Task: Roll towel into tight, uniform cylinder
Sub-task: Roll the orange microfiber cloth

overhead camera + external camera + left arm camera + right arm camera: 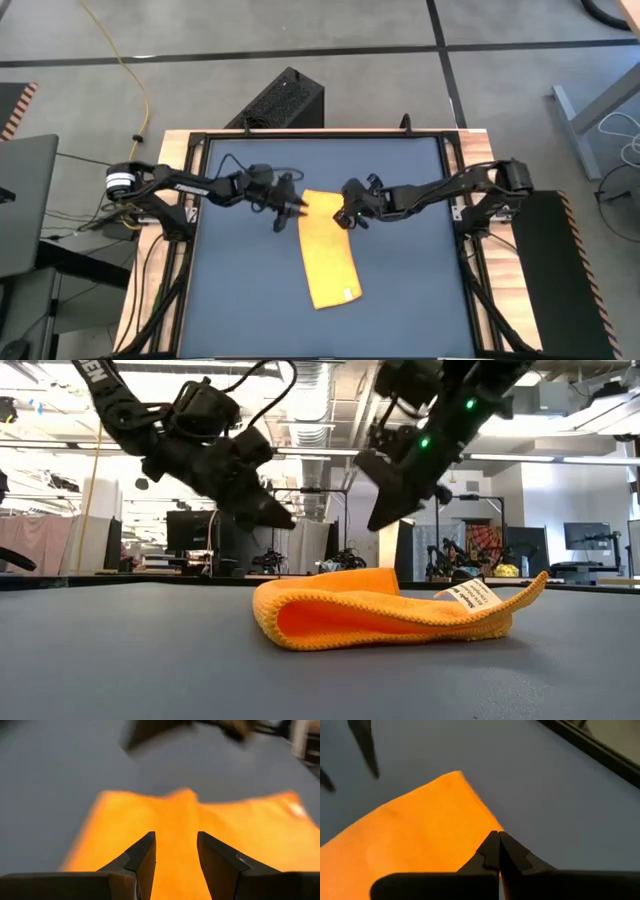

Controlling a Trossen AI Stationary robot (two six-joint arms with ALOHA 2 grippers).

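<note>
The yellow towel (328, 250) lies on the dark blue tabletop (240, 290) as a long strip folded double, running from the table's middle toward the near edge. Its fold (275, 622) bulges up a little, and a small white tag (472, 597) sits at its near end. My left gripper (176, 837) hovers open just above the strip's far left corner, with nothing between its fingers. My right gripper (498, 836) is shut and hangs in the air over the strip's far right edge. In the low view both grippers (285, 520) (378, 520) are clear of the cloth.
A black box (285, 100) stands on the floor beyond the table's far edge. Wooden and black frame rails (190, 230) run along the table's left and right sides. Bare tabletop (420, 280) lies on both sides of the towel.
</note>
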